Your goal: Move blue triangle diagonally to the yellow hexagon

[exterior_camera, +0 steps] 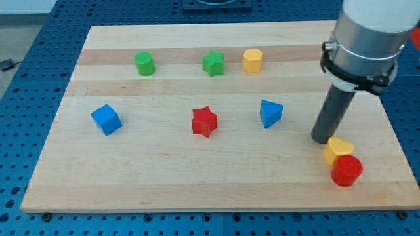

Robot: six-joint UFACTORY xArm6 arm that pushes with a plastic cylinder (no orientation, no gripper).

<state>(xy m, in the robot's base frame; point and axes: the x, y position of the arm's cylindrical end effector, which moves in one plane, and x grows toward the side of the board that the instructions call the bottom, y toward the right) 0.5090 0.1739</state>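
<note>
The blue triangle (270,113) lies on the wooden board (164,183), right of centre. The yellow hexagon (252,59) sits near the view's top, up and slightly left of the triangle. My tip (321,138) rests on the board to the right of the blue triangle, a clear gap apart from it. The tip is just up-left of a yellow block (337,150).
A green cylinder (144,63) and a green star (212,63) sit left of the yellow hexagon. A blue cube (105,119) is at the view's left, a red star (204,121) at centre. A red cylinder (346,171) touches the yellow block near the board's bottom-right edge.
</note>
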